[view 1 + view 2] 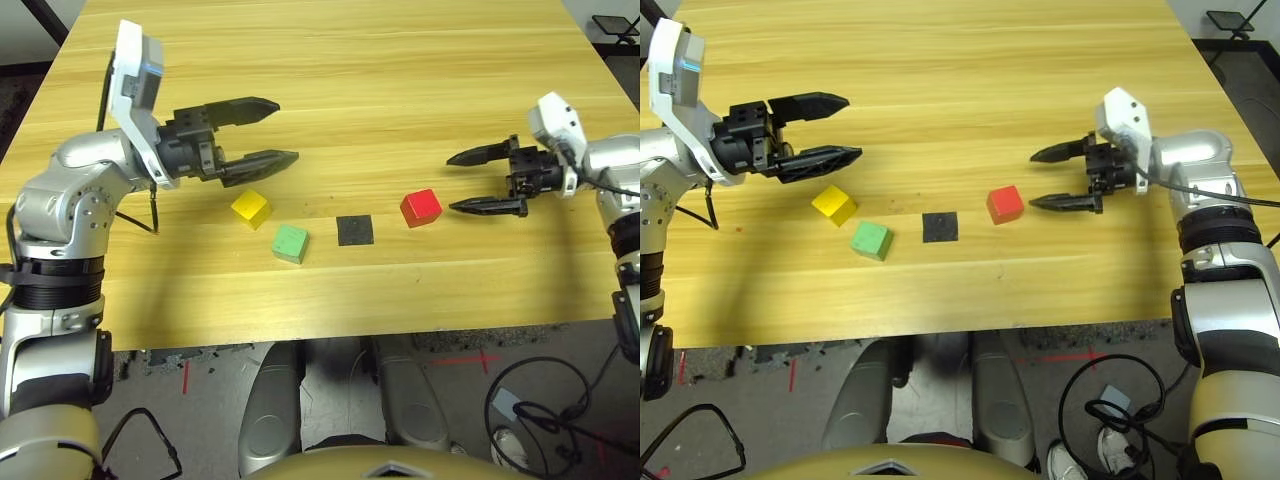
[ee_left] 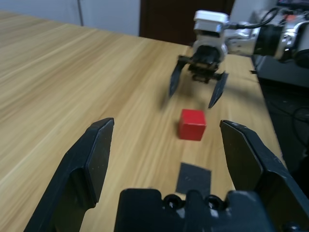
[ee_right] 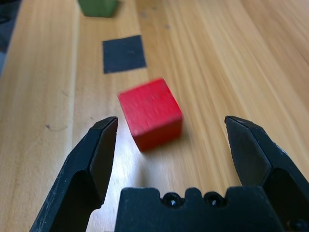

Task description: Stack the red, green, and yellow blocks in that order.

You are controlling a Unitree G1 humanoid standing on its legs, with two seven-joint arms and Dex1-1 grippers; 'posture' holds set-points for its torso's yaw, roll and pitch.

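Red block (image 1: 421,208) just beside the wide-apart, empty right hand (image 1: 450,184), bare wood between black patch (image 1: 355,230) and table's near edge.

Open wood between the grippers, blocks along the near side

The table (image 1: 330,100) lies bare beyond the blocks, a broad lane between left gripper (image 1: 289,132) and right gripper (image 1: 449,182). The red block (image 1: 421,208) stands just beside the right gripper's nearer finger. The black patch (image 1: 355,230) is flat, passable above, between red and green (image 1: 291,244). The yellow block (image 1: 251,209) sits close to green, leaving only a narrow gap there; the near edge strip is free.
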